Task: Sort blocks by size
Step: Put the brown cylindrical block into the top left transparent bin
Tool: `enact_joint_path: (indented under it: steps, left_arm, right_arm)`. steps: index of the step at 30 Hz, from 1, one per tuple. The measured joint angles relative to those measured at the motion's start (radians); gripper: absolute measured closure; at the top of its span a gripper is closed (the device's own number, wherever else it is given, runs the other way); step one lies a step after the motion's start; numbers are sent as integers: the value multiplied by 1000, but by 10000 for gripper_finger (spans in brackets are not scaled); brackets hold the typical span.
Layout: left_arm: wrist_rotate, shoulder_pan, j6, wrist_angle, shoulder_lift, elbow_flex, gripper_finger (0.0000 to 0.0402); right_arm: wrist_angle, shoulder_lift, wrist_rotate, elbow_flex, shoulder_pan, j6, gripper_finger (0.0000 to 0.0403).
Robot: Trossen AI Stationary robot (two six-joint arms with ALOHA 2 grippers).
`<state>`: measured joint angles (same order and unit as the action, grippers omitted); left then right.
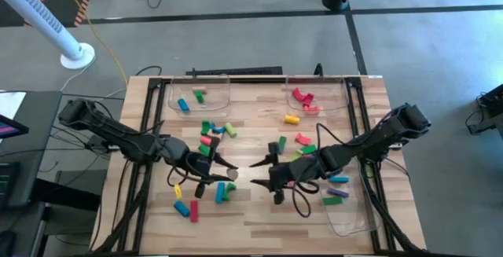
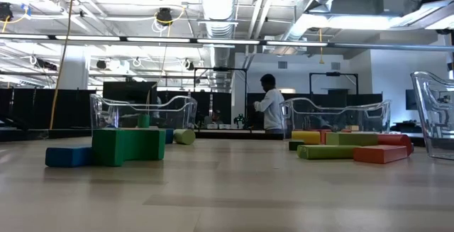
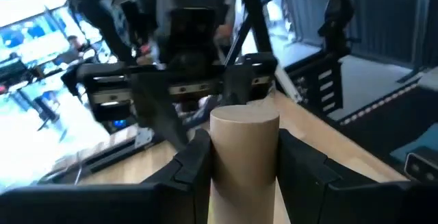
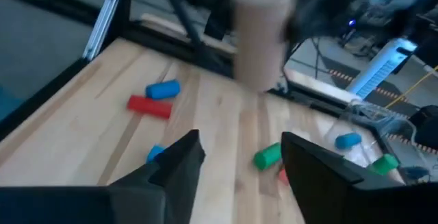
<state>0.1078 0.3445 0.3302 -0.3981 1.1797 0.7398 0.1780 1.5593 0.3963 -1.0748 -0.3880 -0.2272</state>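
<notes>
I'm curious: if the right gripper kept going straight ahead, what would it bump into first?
Probably the tan cylinder held by the left gripper. The right gripper is open and points at it, though the gap is unclear.

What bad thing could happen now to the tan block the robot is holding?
The left gripper holds the tan cylinder between its fingers, and the right gripper faces it with open jaws. In what looks like a handover, one letting go before the other grips could drop it. It might then roll into the loose blocks on the table below.
</notes>
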Motion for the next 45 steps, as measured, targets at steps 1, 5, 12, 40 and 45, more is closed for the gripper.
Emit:
enact_joint_path:
  steps: [1, 5, 12, 40, 45]
  left_arm:
    - [-20, -9, 0, -32, 0, -14, 280]
    - [-100, -33, 28, -210, 0, -71, 280]
    - [-160, -67, 30, -399, 0, -134, 280]
    - [-181, -72, 8, -428, 36, -146, 280]
    - [-180, -78, 12, -456, 88, -145, 280]
  right_arm:
    - [13, 0, 0, 0, 8, 0, 154]
    - [48, 0, -7, 0, 26, -13, 132]
    - [172, 50, -42, 0, 51, -81, 127]
    - [461, 222, -226, -60, 149, -107, 127]
    - [447, 232, -234, -76, 146, -113, 127]
